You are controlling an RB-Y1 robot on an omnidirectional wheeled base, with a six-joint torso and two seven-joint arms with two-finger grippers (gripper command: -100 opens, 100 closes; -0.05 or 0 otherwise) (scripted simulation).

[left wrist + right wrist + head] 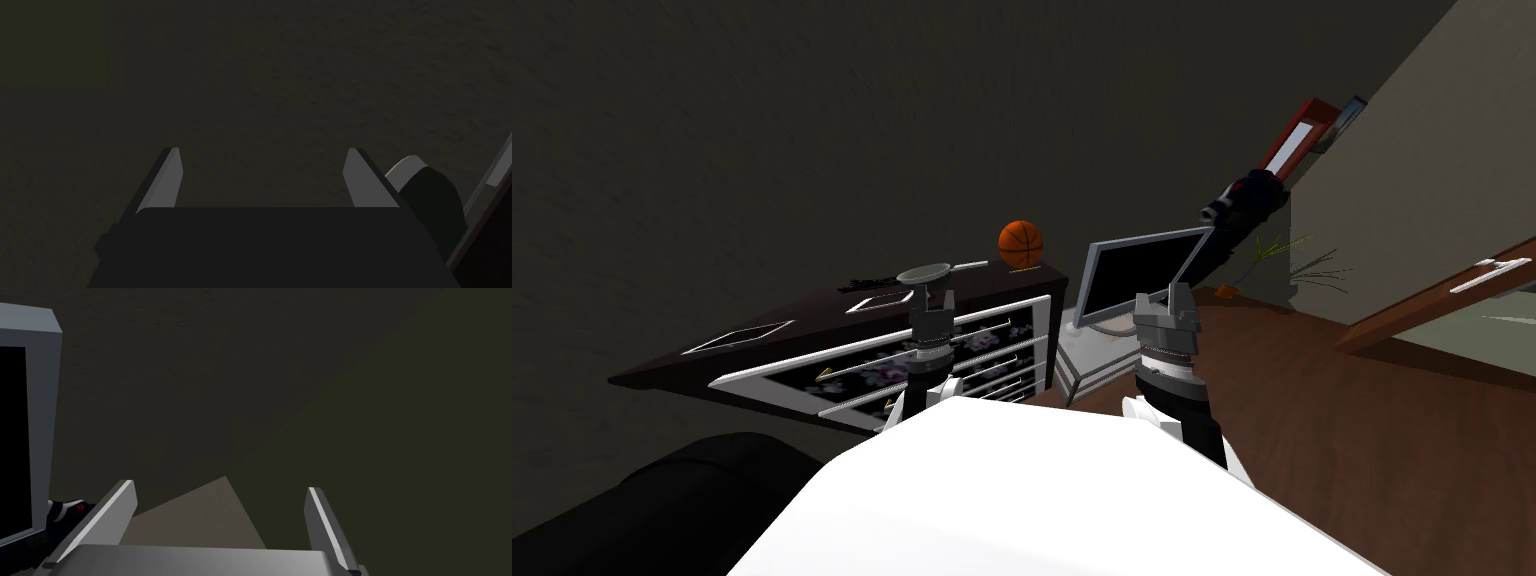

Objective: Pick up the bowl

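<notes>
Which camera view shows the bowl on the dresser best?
The head view: the grey bowl stands whole on the dark dresser, just beyond the open left gripper. The left wrist view gives a rounded, pale-edged shape beside one finger, perhaps its side. The right wrist view faces the monitor and wall.

No words, numbers, brands or labels can be read anywhere. The nearest thing to a sign is a few small red arrow-like marks on the dark blue shoe (65, 515), which lies just beside the lower corner of the grey monitor (44, 413). They spell nothing legible.
</notes>
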